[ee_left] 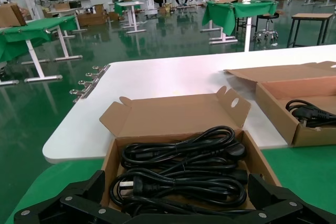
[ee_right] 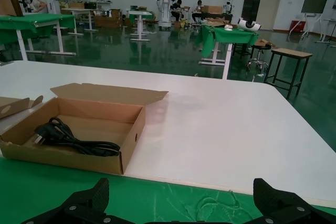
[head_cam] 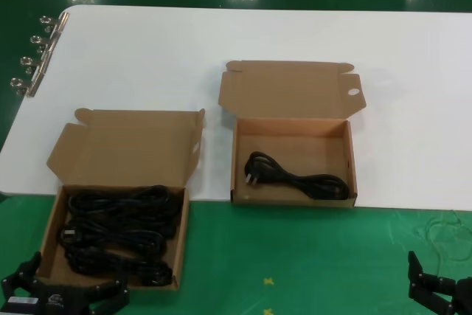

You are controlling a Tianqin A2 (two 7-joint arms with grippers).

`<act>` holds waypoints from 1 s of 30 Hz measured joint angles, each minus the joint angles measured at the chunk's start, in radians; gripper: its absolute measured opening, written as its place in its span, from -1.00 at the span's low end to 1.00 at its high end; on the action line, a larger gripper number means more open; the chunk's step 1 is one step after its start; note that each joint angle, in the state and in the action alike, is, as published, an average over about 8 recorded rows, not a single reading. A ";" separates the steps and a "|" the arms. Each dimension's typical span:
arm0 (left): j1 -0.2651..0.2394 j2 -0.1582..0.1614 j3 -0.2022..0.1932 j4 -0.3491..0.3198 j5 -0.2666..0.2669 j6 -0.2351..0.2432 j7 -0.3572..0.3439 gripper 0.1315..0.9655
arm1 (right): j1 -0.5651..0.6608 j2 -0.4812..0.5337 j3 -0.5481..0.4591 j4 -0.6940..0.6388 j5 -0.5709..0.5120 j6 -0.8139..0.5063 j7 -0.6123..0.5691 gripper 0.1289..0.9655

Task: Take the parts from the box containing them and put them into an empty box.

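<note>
Both arms sit low at the counter's near edge, and nothing is in hand. The left end effector hovers just in front of the full box, fingers spread wide and empty; its wrist view looks straight over the tangle of black cords inside. The right end effector waits off by the near right corner on the green cloth, also wide open, well apart from everything.

The full box straddles the white counter and the green cloth at the near left. The second box, the one with the round hole in its lid, sits near the middle of the front edge and already has one cord lying across its floor.

Now the risk: those cords are looped over one another, so a grab at one strand could well drag two or three up together, or tug the light cardboard box along. A pinch on a thin loop instead of a plug might slip. But the folded-back lid behind the pile leaves the box open from above. The binder clips on the far left edge are out of the way.
</note>
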 joint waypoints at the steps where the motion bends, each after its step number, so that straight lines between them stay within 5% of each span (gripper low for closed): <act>1: 0.001 0.000 0.000 0.000 -0.001 0.000 0.000 1.00 | 0.000 0.000 0.000 0.000 0.000 0.000 0.000 1.00; 30: 0.014 -0.004 -0.007 -0.008 -0.020 -0.008 0.001 1.00 | 0.000 0.000 0.000 0.000 0.000 0.000 0.000 1.00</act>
